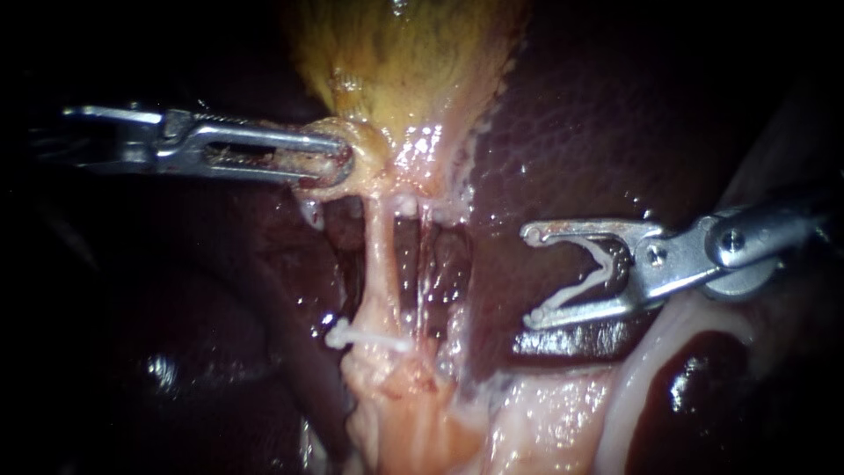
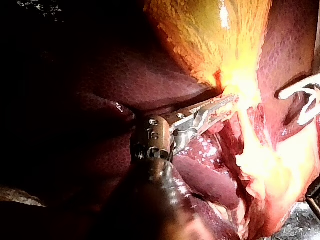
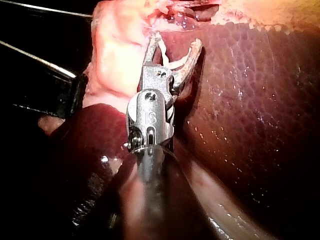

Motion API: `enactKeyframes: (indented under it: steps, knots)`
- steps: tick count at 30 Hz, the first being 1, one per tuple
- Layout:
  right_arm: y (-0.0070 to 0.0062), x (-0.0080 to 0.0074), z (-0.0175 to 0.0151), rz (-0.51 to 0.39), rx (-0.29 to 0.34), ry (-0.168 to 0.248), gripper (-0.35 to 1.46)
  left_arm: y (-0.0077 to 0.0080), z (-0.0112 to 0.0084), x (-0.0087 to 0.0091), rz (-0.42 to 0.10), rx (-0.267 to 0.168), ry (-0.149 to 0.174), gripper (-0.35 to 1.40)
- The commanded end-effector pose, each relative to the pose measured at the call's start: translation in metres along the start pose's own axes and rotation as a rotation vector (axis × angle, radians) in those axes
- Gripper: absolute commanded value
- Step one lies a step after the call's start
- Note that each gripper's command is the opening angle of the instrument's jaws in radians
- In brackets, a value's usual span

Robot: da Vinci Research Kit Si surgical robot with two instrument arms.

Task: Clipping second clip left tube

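The left tube [image 1: 378, 264] runs pale and upright from the gallbladder's neck down to fatty tissue. A white clip [image 1: 369, 337] sits across its lower part. A thinner right tube [image 1: 425, 264] runs beside it. My left instrument [image 1: 325, 163] is shut on tissue at the neck of the yellow gallbladder [image 1: 404, 62]; the left wrist view shows the same grip [image 2: 215, 112]. My right instrument [image 1: 530, 275] hovers over the liver, right of both tubes and apart from them. Its jaws stand wide with an open white clip [image 1: 576, 288] seated between them, also shown in the right wrist view [image 3: 170, 62].
Dark red liver [image 1: 598, 114] surrounds the tubes on both sides. Pale fatty tissue [image 1: 413, 413] spreads below the clipped tube. A whitish band of tissue [image 1: 659, 352] curves under my right instrument. Two thin bright lines run beside the tissue in the right wrist view.
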Motion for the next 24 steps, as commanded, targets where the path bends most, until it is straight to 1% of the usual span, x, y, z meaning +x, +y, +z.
enactKeyframes:
  steps: [1, 4, 8, 10, 12, 14, 18, 21, 24]
  knots:
    - [0.0, 0.0, 0.0, 0.001, 0.0, 0.0, 0.5, 0.0002, -0.0004, 0.0001, 0.0, -0.004, -0.001, -0.35]
    - [0.0, 0.0001, 0.0002, 0.001, 0.005, 0.001, 0.5, 0.0008, -0.0024, 0.0006, -0.004, -0.014, -0.007, -0.35]
    - [-0.0002, 0.0004, 0.0003, 0.002, 0.016, 0.004, 0.5, 0.0018, -0.0062, 0.0014, -0.011, -0.006, 0.002, -0.35]
    - [-0.0005, 0.0009, 0.0006, 0.002, 0.028, 0.005, 0.5, 0.0023, -0.0077, 0.0013, -0.012, -0.003, 0.01, -0.35]
    - [-0.0011, 0.0017, 0.0012, 0.002, 0.048, 0.02, 0.5, 0.0027, -0.0086, 0.0015, -0.015, 0.0, 0.014, -0.35]
    - [-0.0018, 0.0027, 0.0022, -0.005, 0.068, 0.044, 0.5, 0.003, -0.0087, 0.0018, -0.018, -0.004, 0.019, -0.35]
    - [-0.0032, 0.0049, 0.0047, 0.055, 0.095, 0.08, 0.5, 0.0034, -0.0085, 0.0017, -0.018, -0.003, 0.023, -0.35]
    - [-0.004, 0.0062, 0.0066, 0.138, 0.118, 0.081, 0.5, 0.0034, -0.0085, 0.0018, -0.018, -0.003, 0.023, -0.35]
    - [-0.0042, 0.0067, 0.0084, 0.158, 0.119, 0.08, 0.5, 0.0035, -0.0084, 0.0018, -0.018, -0.002, 0.023, -0.35]
